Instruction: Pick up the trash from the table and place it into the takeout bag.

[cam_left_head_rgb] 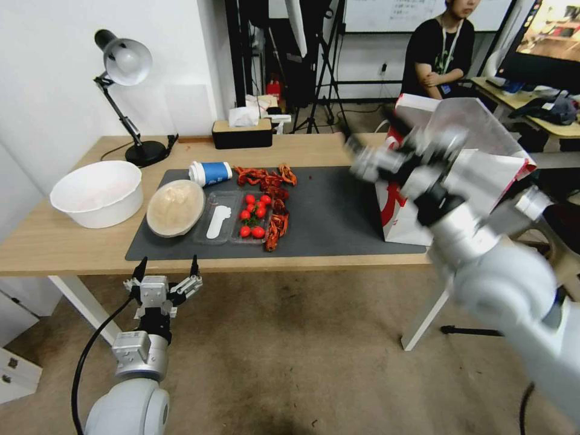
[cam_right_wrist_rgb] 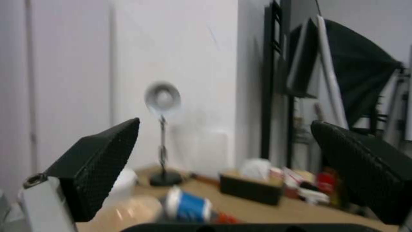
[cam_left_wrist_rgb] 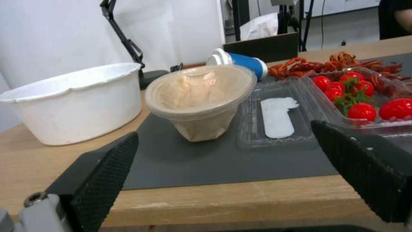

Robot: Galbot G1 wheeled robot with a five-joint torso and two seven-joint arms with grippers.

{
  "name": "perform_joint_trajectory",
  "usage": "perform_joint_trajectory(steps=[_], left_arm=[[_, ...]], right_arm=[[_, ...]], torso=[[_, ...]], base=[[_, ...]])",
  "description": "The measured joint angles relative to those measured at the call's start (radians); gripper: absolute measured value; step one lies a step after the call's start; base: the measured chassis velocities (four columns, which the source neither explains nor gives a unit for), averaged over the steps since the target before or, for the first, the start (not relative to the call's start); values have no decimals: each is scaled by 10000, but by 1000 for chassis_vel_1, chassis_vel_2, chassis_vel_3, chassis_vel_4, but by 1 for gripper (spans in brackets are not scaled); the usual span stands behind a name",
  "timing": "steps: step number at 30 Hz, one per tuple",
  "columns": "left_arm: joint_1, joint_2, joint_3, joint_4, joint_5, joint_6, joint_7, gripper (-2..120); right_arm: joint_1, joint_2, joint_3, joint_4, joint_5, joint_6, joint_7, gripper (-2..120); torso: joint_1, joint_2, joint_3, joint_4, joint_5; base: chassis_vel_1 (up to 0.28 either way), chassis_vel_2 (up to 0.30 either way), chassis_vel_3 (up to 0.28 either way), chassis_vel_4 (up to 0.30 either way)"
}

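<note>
My left gripper (cam_left_head_rgb: 167, 267) hovering wide open and empty lower left, round lidded bowl (cam_left_wrist_rgb: 198, 100) showing crinkled beige filling up close, my right gripper (cam_right_wrist_rgb: 223, 174) spread empty above the glossy takeout bag (cam_left_head_rgb: 417, 217), blue paper cup (cam_left_head_rgb: 210, 173) lying sideways.

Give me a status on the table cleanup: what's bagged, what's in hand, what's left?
Done: cannot tell; the takeout bag's inside is hidden behind the right arm. In hand: nothing. The left gripper hangs open just in front of the table's front edge; the right gripper is raised beside the bag, jaws open and empty. Left: the blue paper cup lying on its side and the lidded bowl sit on the mat.
</note>
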Motion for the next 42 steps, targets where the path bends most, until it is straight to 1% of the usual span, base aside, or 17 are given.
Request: perform_joint_trajectory(steps=[2,3,4,5,7,8,10,11,12,14,15,17,19,23,32,38,42], left_arm=[[-6,54,-21,-2,-19,-1,0,100],[-5,82,-24,-2,-31,-1,-1,100],[-5,82,-24,-2,-31,-1,-1,100],[-9,114,-31,-2,-42,-1,-2,100],[-16,135,-33,1,-52,7,-4,100],[-16,135,-33,1,-52,7,-4,100],[-15,158,-53,33,-82,9,-7,100],[-16,169,-63,47,-88,9,-9,100],[-16,169,-63,47,-88,9,-9,100],[-36,220,-66,99,-112,9,-12,100],[-36,220,-66,99,-112,9,-12,100],[-46,261,-64,145,-129,11,-14,100],[-51,303,-48,184,-136,11,-14,100],[-38,324,-25,199,-139,13,-14,100],[38,328,-23,192,-134,3,-15,100],[11,350,-23,225,-118,-15,-15,100],[-186,553,-52,617,433,-285,-29,100]], right_arm=[[-1364,-95,-109,694,-626,598,-1407,100],[-2170,-94,-237,1031,-1299,819,-1928,100],[-2170,-94,-237,1031,-1299,819,-1928,100],[-3132,-15,-367,1353,-2405,902,-2043,100],[-4799,210,-356,1577,-4707,993,-1781,100],[-4799,210,-356,1577,-4707,993,-1781,100],[-6613,835,-46,1618,-7128,1034,-675,100],[-7081,1058,1,1614,-7686,1035,-322,100],[-7081,1058,1,1614,-7686,1035,-322,100],[-8690,1862,30,1422,-9281,1394,525,100],[-8690,1862,30,1422,-9281,1394,525,100],[-9713,2422,-174,946,-10013,2258,964,100],[-10150,2784,-347,298,-10172,3064,1163,100],[-10308,2918,-423,-241,-10185,3490,1178,100],[-10281,3068,-517,-883,-10138,3690,1228,100],[-10236,3086,-533,-895,-10123,3699,1230,100],[-10220,3082,-532,-857,-10117,3699,1230,100]], torso=[[0,-1,0,-2,4],[0,0,0,-2,3],[0,0,0,-2,3],[0,0,0,1,1],[-1,0,0,-2,2],[-1,0,0,-2,2],[0,0,0,-1,1],[-1,0,0,0,2],[-1,0,0,0,2],[-1,1,0,-2,1],[-1,1,0,-2,1],[-1,1,0,-3,1],[-2,1,-1,-1,1],[-1,0,1,0,2],[1,0,0,-1,2],[0,0,1,-1,2],[1,-1,1,-2,1]], base=[[0,0,0,0],[0,0,0,0],[0,0,0,0],[0,0,0,0],[0,0,0,0],[0,0,0,0],[0,0,0,0],[0,0,0,0],[0,0,0,0],[0,0,0,0],[0,0,0,0],[0,0,0,0],[0,0,0,0],[0,0,0,0],[0,0,0,0],[0,0,0,0],[0,0,0,0]])
